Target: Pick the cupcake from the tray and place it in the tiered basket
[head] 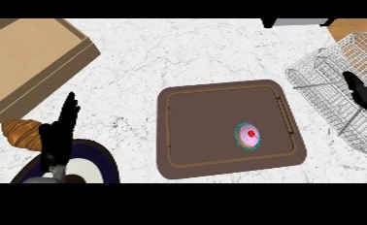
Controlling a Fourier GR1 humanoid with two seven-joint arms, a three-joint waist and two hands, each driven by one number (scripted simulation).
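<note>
A cupcake with pink icing and a red cherry stands on the right half of the brown tray at mid-counter. The wire tiered basket stands at the right edge, just beyond the tray. Only part of my right hand shows at the right edge, in front of the basket; its fingers are straight and hold nothing. It is well right of and above the cupcake. My left hand rests open at the lower left, fingers up, far from the tray.
A croissant lies at the left edge beside a dark plate under my left forearm. A cardboard box fills the upper left. A dark appliance sits at the top right.
</note>
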